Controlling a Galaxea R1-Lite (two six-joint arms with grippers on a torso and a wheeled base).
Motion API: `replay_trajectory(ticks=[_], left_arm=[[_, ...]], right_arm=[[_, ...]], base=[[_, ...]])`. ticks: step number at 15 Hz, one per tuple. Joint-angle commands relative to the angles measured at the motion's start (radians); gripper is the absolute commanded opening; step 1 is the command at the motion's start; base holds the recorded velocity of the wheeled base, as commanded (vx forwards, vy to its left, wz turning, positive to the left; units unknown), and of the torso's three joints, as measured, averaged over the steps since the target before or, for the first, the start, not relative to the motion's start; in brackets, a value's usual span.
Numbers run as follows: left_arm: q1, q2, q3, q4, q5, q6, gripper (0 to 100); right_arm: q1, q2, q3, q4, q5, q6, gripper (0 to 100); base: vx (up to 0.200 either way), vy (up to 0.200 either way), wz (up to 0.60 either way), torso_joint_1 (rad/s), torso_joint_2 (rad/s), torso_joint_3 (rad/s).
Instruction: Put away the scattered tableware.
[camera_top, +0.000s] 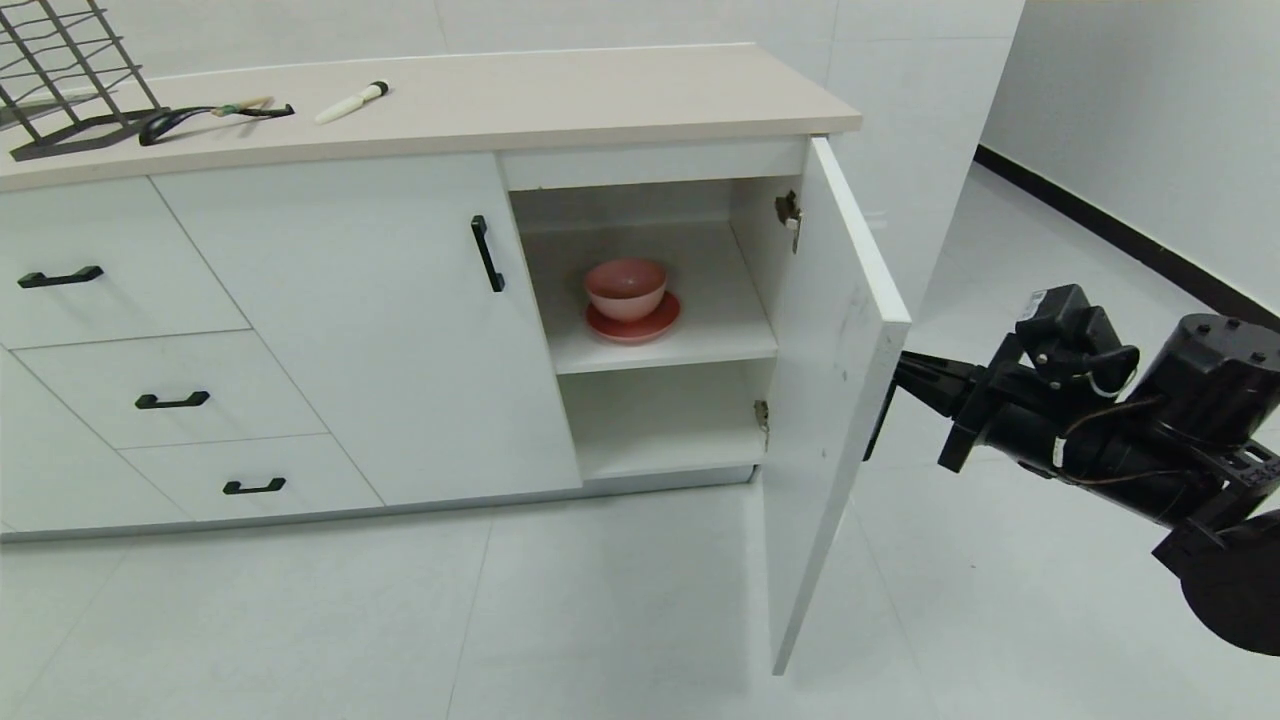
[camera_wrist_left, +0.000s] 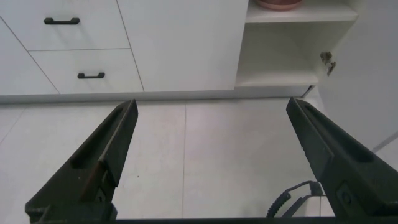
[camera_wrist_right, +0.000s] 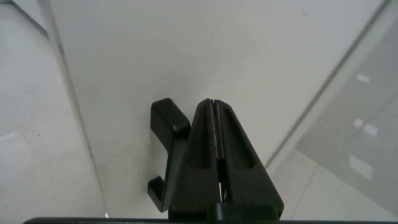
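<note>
R gripper (camera_wrist_right: 213, 104), fingers pressed together on nothing, sits by the black bar handle (camera_wrist_right: 166, 124) of the open white cabinet door (camera_top: 830, 380), L gripper (camera_wrist_left: 211, 107) spread wide, round pink bowl (camera_top: 626, 288) on pink plate (camera_top: 633, 325) on upper shelf (camera_top: 720, 345) — if I shove hard, tips may skid & door slams.

**Around the cabinet**

You have a wire rack (camera_top: 60, 80) at the counter's (camera_top: 600, 90) far left corner. Below it on the left, three drawers (camera_top: 100, 395) with black handles are stacked. A pale tiled floor (camera_top: 400, 620) runs to a black baseboard (camera_top: 1100, 222).
</note>
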Motion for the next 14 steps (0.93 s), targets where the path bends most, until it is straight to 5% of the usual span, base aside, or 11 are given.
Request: replay_trajectory(ticks=[1,14], left_arm=[[-0.001,0.000,0.000,0.000,0.000,0.000,100],[0.001,0.000,0.000,-0.002,0.000,0.000,100]], right_arm=[[0.037,0.035,-0.030,0.000,0.000,-0.001,0],[0.175,0.202,-0.221,-0.002,-0.002,-0.001,0]], base=[[0.000,0.000,0.00,0.000,0.00,0.000],[0.000,0.000,0.00,0.000,0.00,0.000]])
